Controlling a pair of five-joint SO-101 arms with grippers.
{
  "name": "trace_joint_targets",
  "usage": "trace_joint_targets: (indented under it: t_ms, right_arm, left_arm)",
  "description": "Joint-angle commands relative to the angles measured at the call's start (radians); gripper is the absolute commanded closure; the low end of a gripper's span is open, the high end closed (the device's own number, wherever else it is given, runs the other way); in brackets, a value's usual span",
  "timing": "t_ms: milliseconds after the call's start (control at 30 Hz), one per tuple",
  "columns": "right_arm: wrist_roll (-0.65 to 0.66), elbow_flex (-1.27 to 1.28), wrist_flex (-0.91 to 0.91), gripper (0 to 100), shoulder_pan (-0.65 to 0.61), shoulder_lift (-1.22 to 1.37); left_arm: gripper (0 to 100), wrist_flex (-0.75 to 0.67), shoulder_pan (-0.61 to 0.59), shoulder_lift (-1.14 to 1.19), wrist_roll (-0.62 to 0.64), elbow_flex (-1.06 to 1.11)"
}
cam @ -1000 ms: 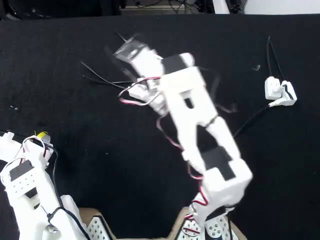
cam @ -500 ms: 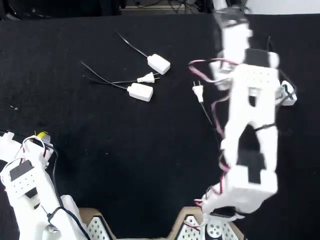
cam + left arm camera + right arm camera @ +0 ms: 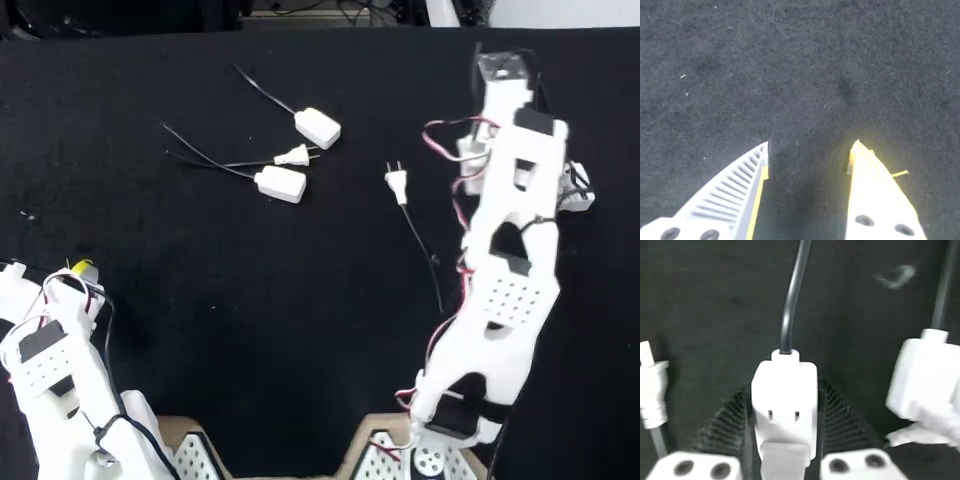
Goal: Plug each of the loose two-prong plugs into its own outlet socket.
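Observation:
My right gripper (image 3: pixel 784 440) is shut on a white outlet socket (image 3: pixel 784 395); its two slots face the wrist camera and its black cable runs away from it. In the high view that gripper (image 3: pixel 497 75) is at the far right of the black table. A loose white two-prong plug (image 3: pixel 397 182) (image 3: pixel 652 390) lies just left of the arm. Two more sockets (image 3: pixel 318 127) (image 3: pixel 280 184) lie far left of centre with another plug (image 3: pixel 293 156) between them. My left gripper (image 3: pixel 807 150) (image 3: pixel 75 275) stands open over bare cloth at the near left.
A socket with a plug joined to it (image 3: pixel 578 192) (image 3: pixel 927 380) lies right of the right arm, partly behind it. Thin black cables (image 3: pixel 425 245) trail over the cloth. The arm bases stand at the near edge.
The right arm has swung from over the left-hand sockets across to the far right, uncovering the sockets and plugs. The left arm has stayed put.

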Motion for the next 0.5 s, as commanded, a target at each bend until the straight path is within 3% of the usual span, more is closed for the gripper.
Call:
trace_joint_targets:
  t_ms: [0, 167, 367, 467]
  right_arm:
    - [-0.003, -0.147, 0.023, 98.8, 0.029, 0.038]
    - [-0.011, -0.255, 0.032, 97.7, 0.068, 0.117]
    - [-0.086, -0.312, 0.072, 74.7, 0.104, 0.14]
    - [-0.064, -0.357, 0.138, 73.0, 0.078, 0.139]
  left_arm:
    - [74, -0.017, -0.004, 0.0, 0.006, -0.045]
    - [74, -0.017, -0.004, 0.0, 0.006, -0.045]
    - [74, -0.018, -0.004, 0.0, 0.006, -0.045]
    - [74, -0.018, -0.004, 0.0, 0.006, -0.045]
